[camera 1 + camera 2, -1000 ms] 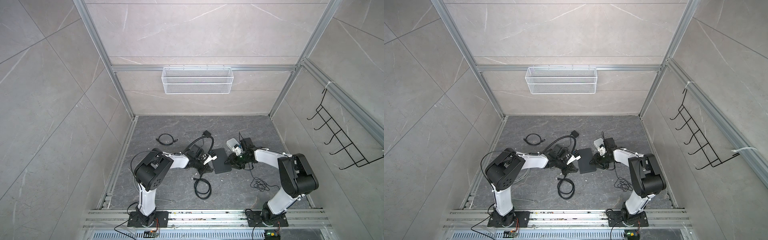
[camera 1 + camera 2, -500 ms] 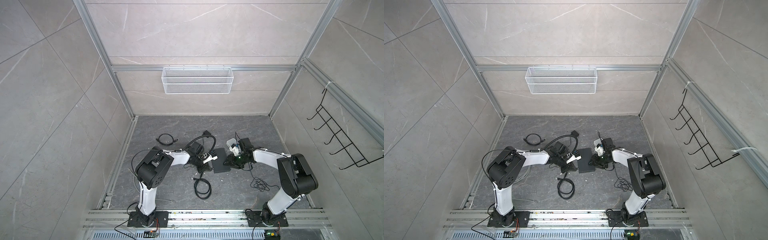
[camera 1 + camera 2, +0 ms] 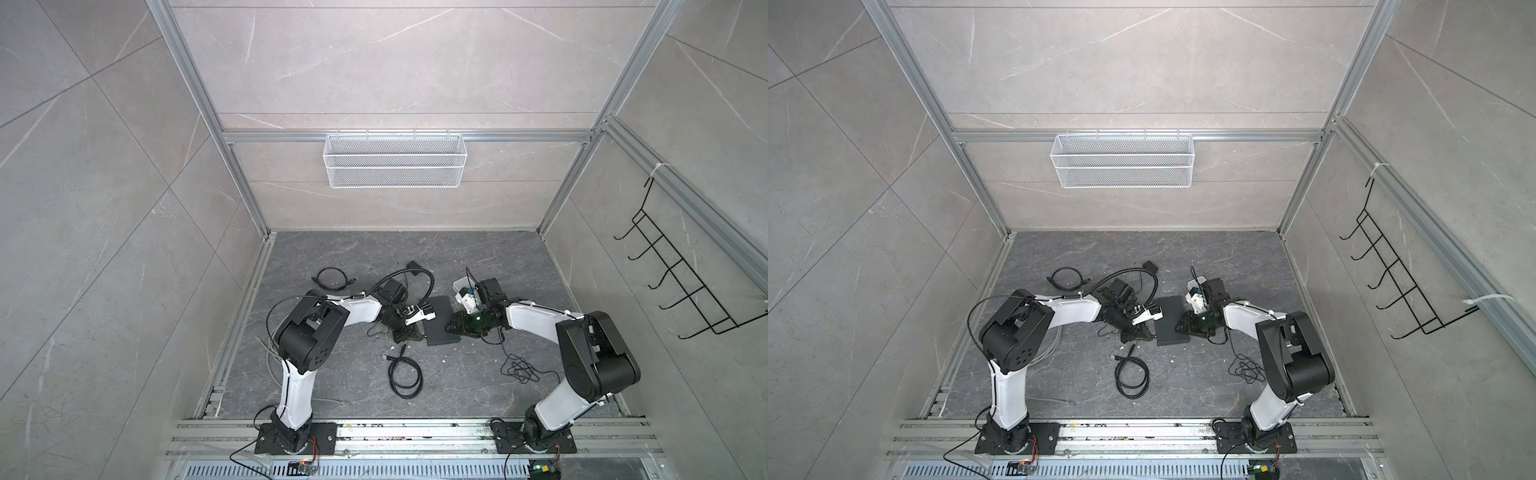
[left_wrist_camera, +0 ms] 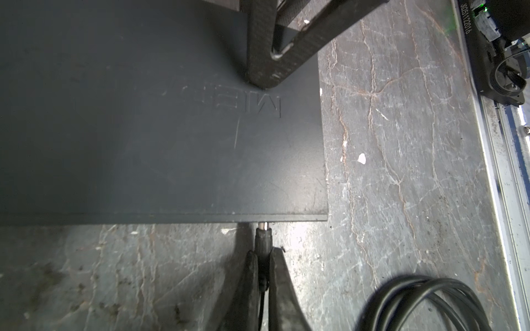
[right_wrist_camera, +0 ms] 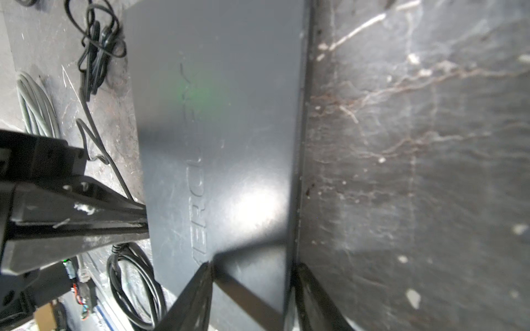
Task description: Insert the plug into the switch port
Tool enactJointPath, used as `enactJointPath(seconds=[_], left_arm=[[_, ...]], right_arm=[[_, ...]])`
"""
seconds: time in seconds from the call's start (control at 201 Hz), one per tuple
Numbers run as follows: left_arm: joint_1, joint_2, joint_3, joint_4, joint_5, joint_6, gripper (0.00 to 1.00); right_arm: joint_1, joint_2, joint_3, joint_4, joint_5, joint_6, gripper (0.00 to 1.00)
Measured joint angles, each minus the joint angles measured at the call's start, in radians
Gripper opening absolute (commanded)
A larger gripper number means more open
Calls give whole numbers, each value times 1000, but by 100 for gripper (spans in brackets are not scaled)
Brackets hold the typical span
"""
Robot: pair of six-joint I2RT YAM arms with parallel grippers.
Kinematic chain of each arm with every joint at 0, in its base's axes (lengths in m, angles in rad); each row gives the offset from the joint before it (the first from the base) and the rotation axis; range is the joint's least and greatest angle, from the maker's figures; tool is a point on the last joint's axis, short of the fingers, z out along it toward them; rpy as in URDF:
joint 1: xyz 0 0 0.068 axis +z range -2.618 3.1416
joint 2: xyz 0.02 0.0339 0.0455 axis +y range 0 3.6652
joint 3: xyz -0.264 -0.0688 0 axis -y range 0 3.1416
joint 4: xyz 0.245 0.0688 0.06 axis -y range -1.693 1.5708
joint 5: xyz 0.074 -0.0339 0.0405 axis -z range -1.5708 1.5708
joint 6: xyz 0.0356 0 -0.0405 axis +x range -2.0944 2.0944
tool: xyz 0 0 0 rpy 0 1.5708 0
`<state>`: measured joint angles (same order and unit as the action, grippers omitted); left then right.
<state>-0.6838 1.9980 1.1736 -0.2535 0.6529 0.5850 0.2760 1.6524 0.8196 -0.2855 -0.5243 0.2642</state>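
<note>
so the left gripper [image 4: 262, 258] was pinched tight on the black barrel of the plug [image 4: 263, 238], thin cord trailing back between its fingers; the plug's shiny tip sat right at the side wall of the switch [image 4: 172, 129], tucked just under the lip of the top cover, and the port itself was hidden from the left wrist view; a bit of bare metal showed, so I'd guess it wasn't fully seated; the switch lay flat on the stone floor between the two arms; the right gripper [image 5: 255, 266] had its jaws spread, one finger on the top cover and the other down along the far edge, looking more like a brace than a clamp; my take on doing it well: push dead straight along the plug's axis, no wobble, let the right side hold the box so it can't skate away, and go slow, since a barrel gripped that far back could pivot in the pads
</note>
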Motion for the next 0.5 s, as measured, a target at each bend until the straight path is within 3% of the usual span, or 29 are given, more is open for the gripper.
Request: enactJointPath(seconds=[0.503], left_arm=[[2,40,106,-156,-21,43,0]], right_arm=[[26,-4,26,-18,40,-52,49]])
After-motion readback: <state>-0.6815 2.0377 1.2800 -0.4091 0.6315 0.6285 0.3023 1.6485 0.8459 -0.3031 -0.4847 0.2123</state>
